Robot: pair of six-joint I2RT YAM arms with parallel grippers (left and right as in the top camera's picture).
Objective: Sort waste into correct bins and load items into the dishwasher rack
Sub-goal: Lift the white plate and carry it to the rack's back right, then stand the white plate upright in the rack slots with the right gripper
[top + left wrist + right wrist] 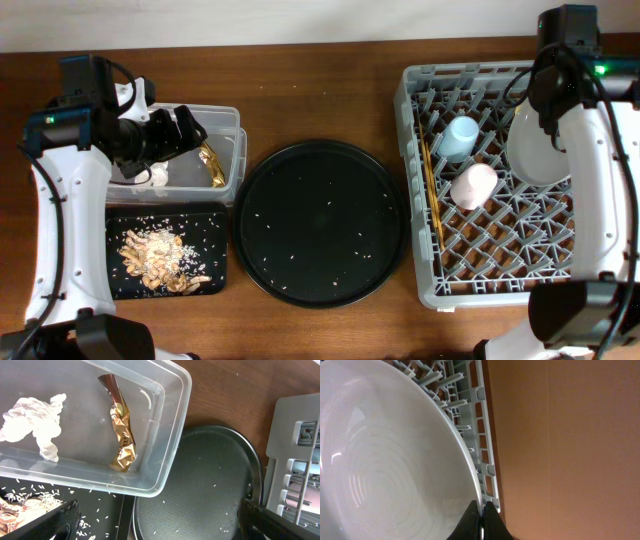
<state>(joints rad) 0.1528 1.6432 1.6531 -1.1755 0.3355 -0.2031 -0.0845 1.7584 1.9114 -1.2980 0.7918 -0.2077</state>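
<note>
Two cups (461, 137) (473, 186), one plate (535, 152), two bins (233, 165) (215, 226).

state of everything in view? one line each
tissue: crumpled, in tub
wrapper: crinkled, in tub, apart from tissue
scraps: piled on small tray
round tray: stray grains on it
blue cup: in rack
pink cup: in rack
chopsticks: lying in rack, round-tray side
plate: in rack, rim gripped
left gripper: open, over tub
right gripper: shut on plate
</note>
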